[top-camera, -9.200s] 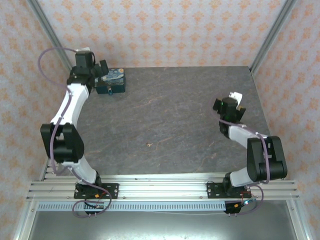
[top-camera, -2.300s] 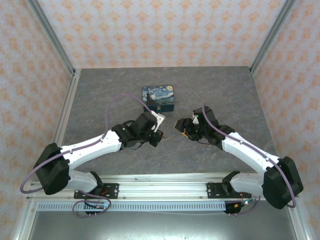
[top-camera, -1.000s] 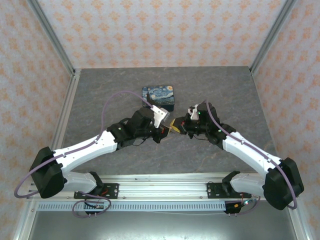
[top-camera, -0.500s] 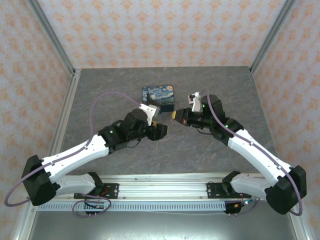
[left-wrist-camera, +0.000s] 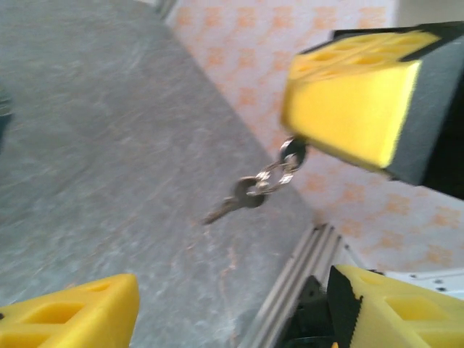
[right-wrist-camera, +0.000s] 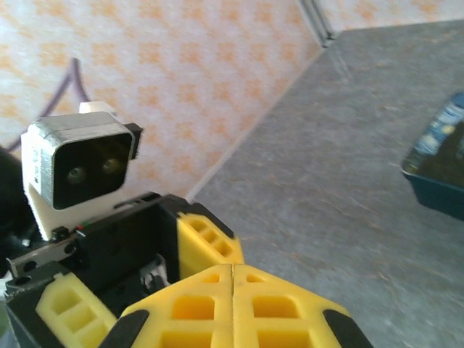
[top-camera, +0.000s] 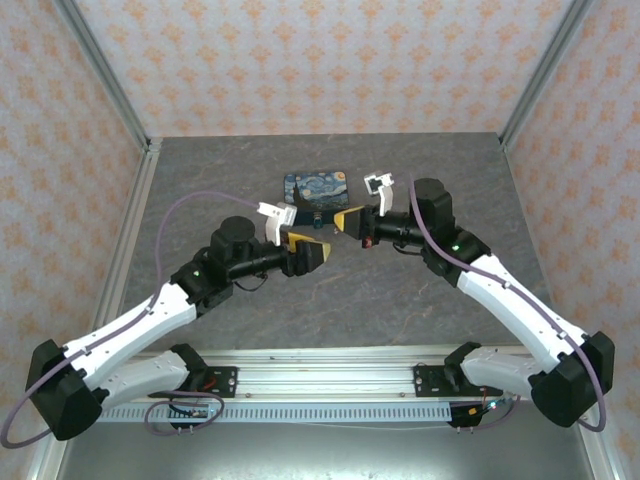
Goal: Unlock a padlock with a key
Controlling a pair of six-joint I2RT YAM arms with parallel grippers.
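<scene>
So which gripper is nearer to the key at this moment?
Right. The right gripper is shut on the ring of the key, which hangs from its fingertips. The left gripper is open and apart from it, facing the key.

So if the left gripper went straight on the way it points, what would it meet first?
Probably the key, dangling from the shut fingers of the right gripper, though depth is unclear.

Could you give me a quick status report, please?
Left hand open, empty. Right hand shut, key dangling from it by its ring. Nothing seen in the way.
</scene>
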